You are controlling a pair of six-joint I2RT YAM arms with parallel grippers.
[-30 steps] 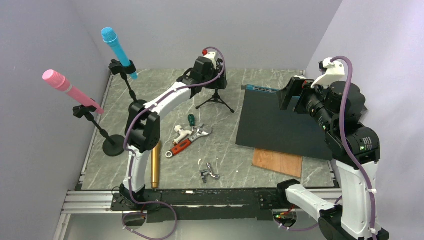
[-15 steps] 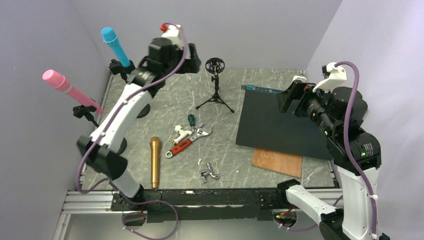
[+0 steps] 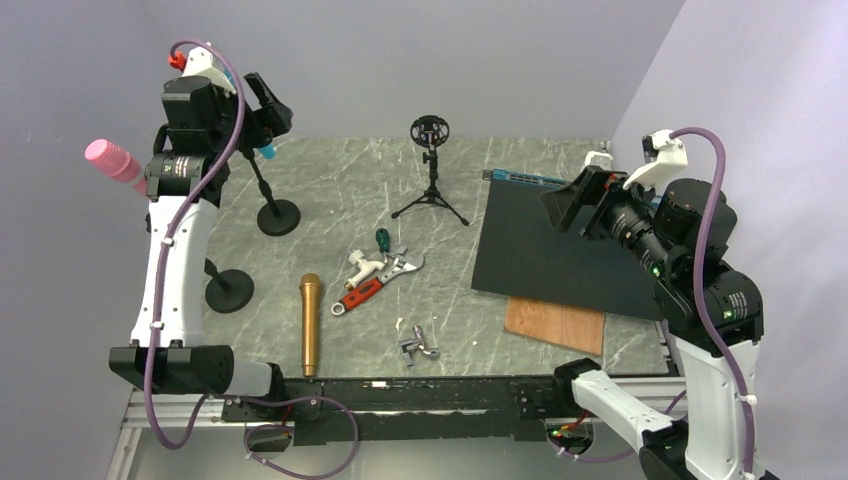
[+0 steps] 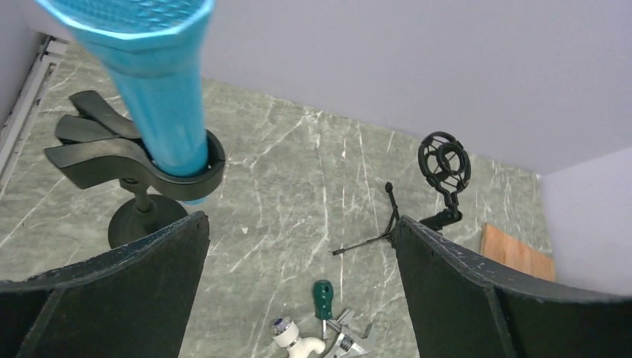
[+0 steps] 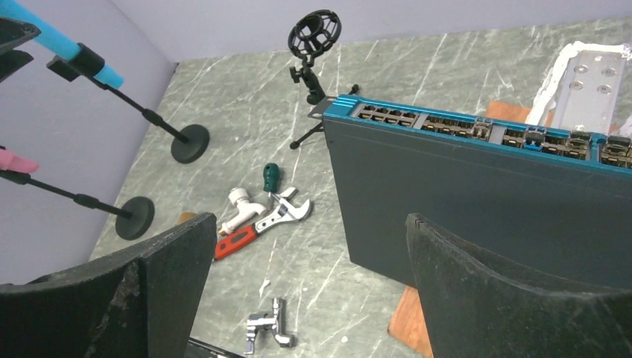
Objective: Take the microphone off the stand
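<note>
At the bench's far-left corner, approach step: left gripper [image 4: 299, 220], jaws wide open, hovers by blue microphone [image 4: 168, 97] clipped in stand [image 4: 97, 153]. Next: straddle its body, close, lift out. Right gripper [image 5: 309, 218] jaws open.

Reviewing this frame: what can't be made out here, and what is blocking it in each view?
1. Blue microphone: top view, almost all hidden behind the left gripper; left wrist view, head cut off by the top edge.
2. Pink microphone: top view, handle and clip hidden behind the left arm.
3. Gold microphone: right wrist view, nearly all hidden behind the right gripper.
</note>
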